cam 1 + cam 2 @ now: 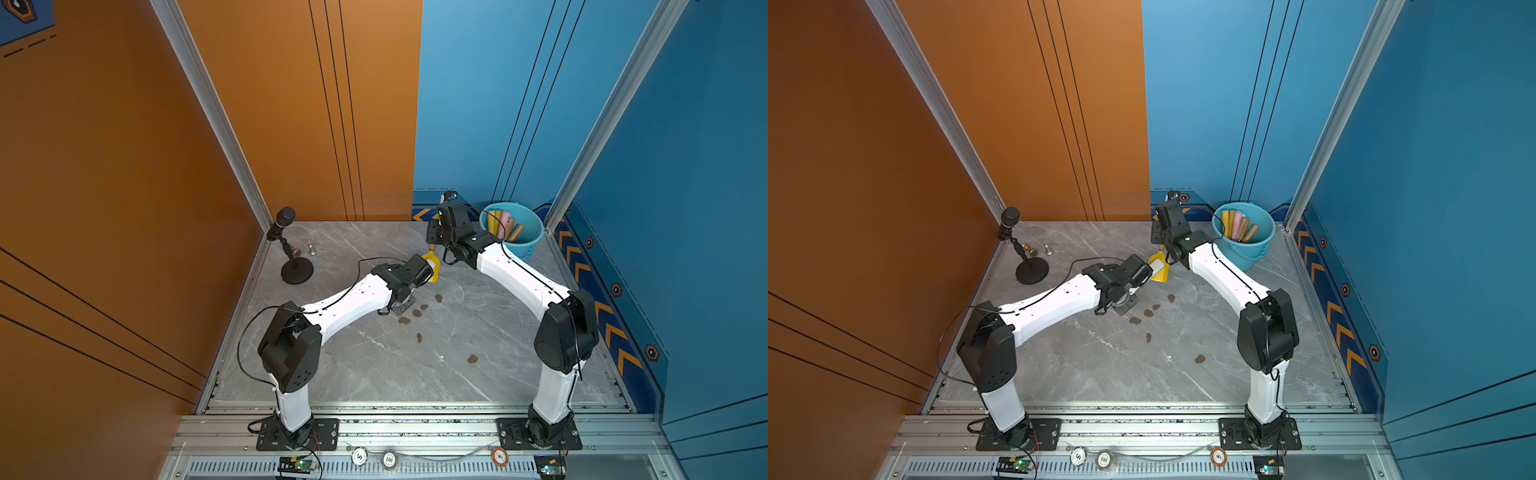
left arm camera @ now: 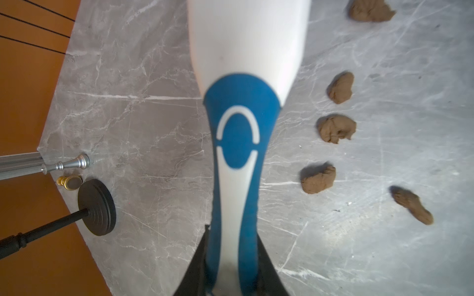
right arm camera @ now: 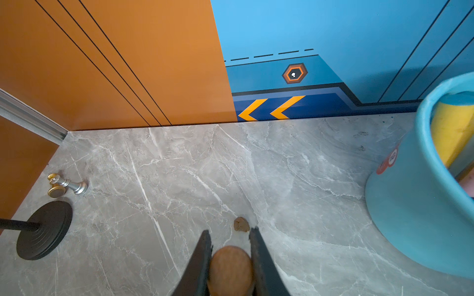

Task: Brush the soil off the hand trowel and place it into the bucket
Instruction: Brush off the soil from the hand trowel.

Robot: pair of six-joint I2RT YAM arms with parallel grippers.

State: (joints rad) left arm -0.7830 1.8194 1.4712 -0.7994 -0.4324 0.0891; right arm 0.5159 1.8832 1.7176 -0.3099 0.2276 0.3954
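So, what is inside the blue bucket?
The bucket holds yellow, pink and wooden handles, leaning upright. Their lower ends and the bucket's bottom are hidden.

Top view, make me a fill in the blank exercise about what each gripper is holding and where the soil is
1. The right gripper is shut on the handle of a trowel whose blade is ____.
2. The left gripper is shut on a white and blue ____.
3. The soil lumps lie on the ____, none of them in the bucket.

Missing words: yellow; brush; table.
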